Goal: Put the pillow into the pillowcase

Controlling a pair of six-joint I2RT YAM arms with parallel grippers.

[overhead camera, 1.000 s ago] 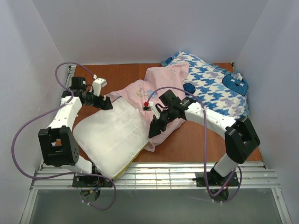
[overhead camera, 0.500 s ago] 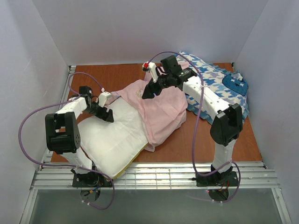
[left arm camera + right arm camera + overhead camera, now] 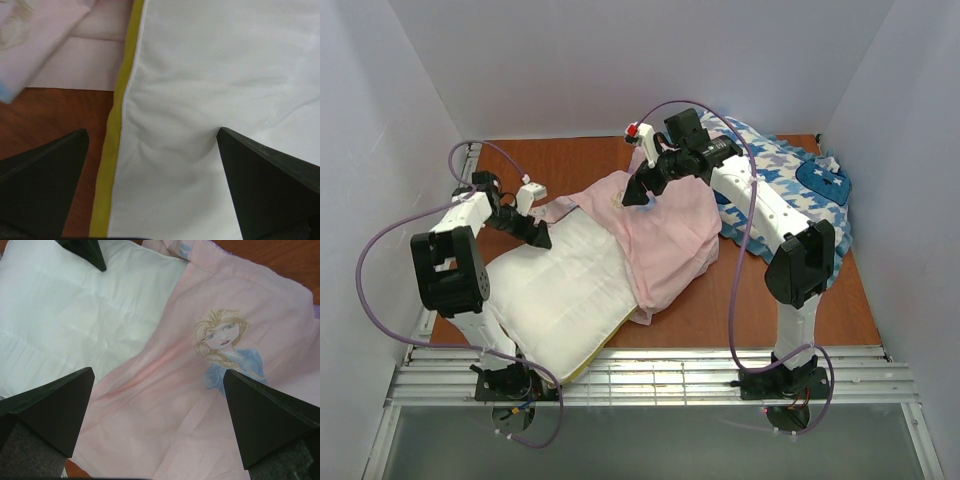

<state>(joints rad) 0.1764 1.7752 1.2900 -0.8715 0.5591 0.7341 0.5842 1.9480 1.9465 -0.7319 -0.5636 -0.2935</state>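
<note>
I see the pillow (image 3: 555, 290) at the lower left of the top view, with the pink pillowcase (image 3: 665, 235) covering its right side. The left gripper (image 3: 152, 135) hangs with fingers apart over the pillow's yellow edge, and the right gripper (image 3: 159, 372) with fingers apart over the pillowcase. The houndstooth cushion (image 3: 785, 185) lies at the upper right.

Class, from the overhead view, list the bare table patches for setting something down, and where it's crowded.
Bare table at the far left, behind the pillowcase; another strip between the pillowcase's near edge and the right arm. Crowded: pillow and pillowcase mid-table, cushion far right.
</note>
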